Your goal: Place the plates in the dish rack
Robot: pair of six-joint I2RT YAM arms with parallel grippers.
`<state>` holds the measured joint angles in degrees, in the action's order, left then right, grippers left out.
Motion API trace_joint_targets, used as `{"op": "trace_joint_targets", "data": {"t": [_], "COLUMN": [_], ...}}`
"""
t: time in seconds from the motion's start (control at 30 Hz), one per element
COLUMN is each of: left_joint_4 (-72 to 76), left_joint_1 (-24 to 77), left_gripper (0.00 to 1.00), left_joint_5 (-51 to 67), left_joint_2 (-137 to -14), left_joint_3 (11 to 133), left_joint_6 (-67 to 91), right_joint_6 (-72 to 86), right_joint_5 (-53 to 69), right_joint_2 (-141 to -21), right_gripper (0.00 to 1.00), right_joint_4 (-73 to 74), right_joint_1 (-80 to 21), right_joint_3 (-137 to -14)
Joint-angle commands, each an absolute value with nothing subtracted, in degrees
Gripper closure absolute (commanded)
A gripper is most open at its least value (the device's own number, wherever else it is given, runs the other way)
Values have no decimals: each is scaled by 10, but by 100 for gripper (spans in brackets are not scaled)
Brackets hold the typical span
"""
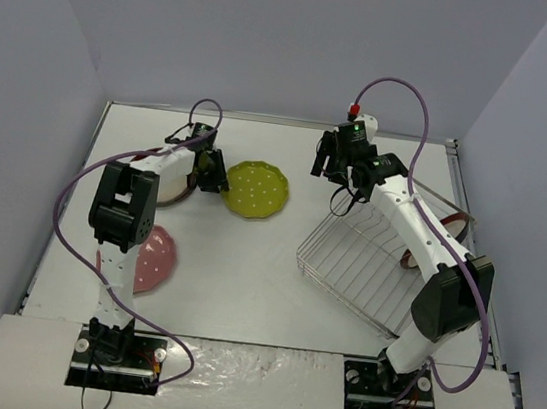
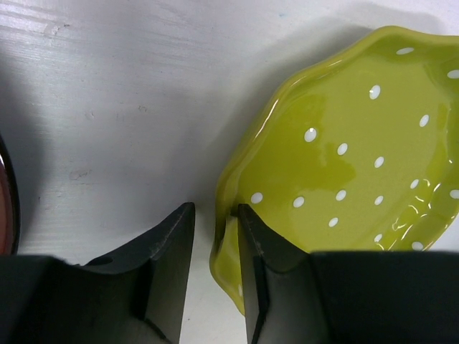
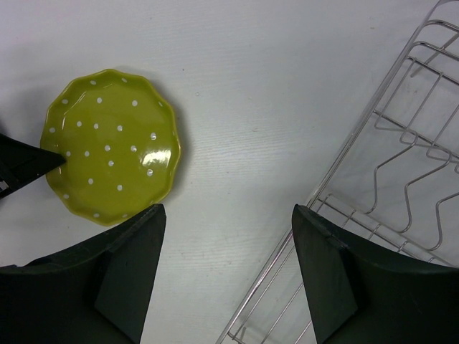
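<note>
The yellow-green dotted plate lies flat on the table. My left gripper is at its left edge. In the left wrist view the jaws stand narrowly open astride the plate's rim, one finger inside and one outside, with a gap to the outer finger. A dark-red-rimmed plate lies under the left arm, and the pink plate lies near the left base. The dish rack sits at the right. My right gripper hovers open and empty beside its far left corner.
A second dark-red-rimmed plate shows partly behind the right arm at the rack's far side. The right wrist view shows the yellow-green plate and the rack's wires. Grey walls enclose the table on three sides.
</note>
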<state>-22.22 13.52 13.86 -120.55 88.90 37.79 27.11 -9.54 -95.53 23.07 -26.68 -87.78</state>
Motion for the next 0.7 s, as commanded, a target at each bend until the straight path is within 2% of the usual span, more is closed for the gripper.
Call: {"op": "trace_joint_targets", "data": {"t": [0.0,0.3,0.47,0.67], "left_joint_4": [-236,-239,-239,-217], "left_joint_1": [129,129,129,127], "left_gripper": [75,86,100,100], "left_joint_5": [144,152,157,184], "left_joint_2": [-1201,-1206,-1203,-1191], "left_joint_3": [913,914,915,899], "left_joint_6": [361,360,363,376], "right_joint_6": [270,271,270,268], "right_joint_5": [-94,-92,-92,-91], "right_joint_2": [-946,-945,-948,-951], "right_gripper": [32,33,33,33], "right_joint_4": [203,200,199,197], "right_joint_1": [-269,-269,-269,-270], "right_joint_3": [-880,-875,-874,-874]}}
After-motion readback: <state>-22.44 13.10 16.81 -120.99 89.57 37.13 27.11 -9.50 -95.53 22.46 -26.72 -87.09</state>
